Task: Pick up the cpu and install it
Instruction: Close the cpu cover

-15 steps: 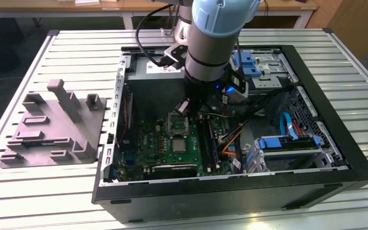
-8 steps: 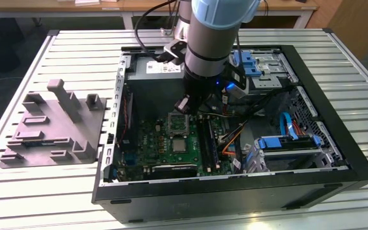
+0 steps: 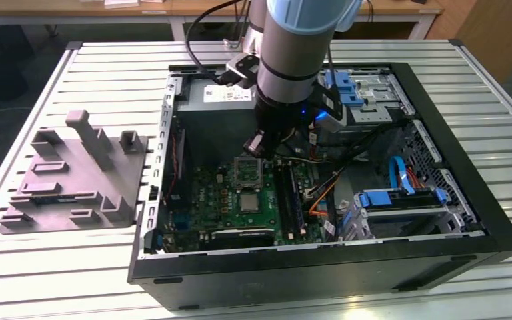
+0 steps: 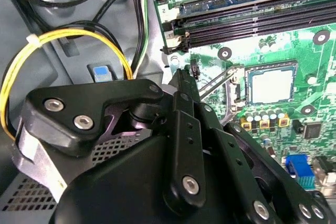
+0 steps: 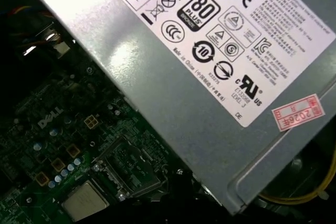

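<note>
Exterior view: cpu (image 3: 250, 200) lies on motherboard (image 3: 210, 195), near the arm (image 3: 290, 60).

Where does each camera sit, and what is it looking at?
Exterior view: off the arm, above, looking down into the computer case; the arm shows.
Second wrist view: on the arm, past the gripper onto the motherboard.
First wrist view: on the arm, facing the power supply.
All three share the cpu.
</note>
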{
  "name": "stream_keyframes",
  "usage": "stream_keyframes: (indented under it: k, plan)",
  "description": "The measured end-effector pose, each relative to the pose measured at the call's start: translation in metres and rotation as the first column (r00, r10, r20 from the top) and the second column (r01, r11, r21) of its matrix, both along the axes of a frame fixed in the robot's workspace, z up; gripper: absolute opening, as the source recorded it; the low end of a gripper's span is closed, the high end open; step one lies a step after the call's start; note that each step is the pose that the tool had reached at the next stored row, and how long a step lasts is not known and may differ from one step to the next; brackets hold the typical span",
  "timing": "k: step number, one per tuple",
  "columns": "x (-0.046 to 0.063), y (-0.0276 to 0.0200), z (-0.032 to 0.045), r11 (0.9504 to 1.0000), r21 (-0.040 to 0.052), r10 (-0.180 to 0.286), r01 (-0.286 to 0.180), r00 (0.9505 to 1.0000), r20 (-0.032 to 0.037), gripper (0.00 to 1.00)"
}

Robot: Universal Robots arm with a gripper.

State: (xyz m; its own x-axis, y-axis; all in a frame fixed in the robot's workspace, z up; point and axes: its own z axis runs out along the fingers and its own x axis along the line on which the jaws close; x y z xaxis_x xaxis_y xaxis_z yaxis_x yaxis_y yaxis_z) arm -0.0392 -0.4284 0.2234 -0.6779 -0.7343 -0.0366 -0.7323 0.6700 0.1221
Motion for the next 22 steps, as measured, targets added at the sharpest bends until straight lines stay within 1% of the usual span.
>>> stream_keyframes:
  k: [3,9,17,19,22]
  plan:
    - [-0.0002,0.0,0.0005,0.9998,-0.0004,0.018,-0.018,0.9998,0.0001,0.11]
    - [-0.0005,0.0,0.0007,0.9998,-0.0005,0.018,-0.018,0.9998,0.0,0.11]
    - [-0.001,0.0001,0.0061,0.9996,-0.0007,0.027,-0.027,0.9996,0.0,0.11]
    - [-0.0014,0.0001,0.0068,0.9994,-0.0019,0.034,-0.034,0.9994,0.0,0.11]
    - [-0.0023,0.0001,0.0075,0.9988,-0.0077,0.049,-0.049,0.9988,-0.0002,0.11]
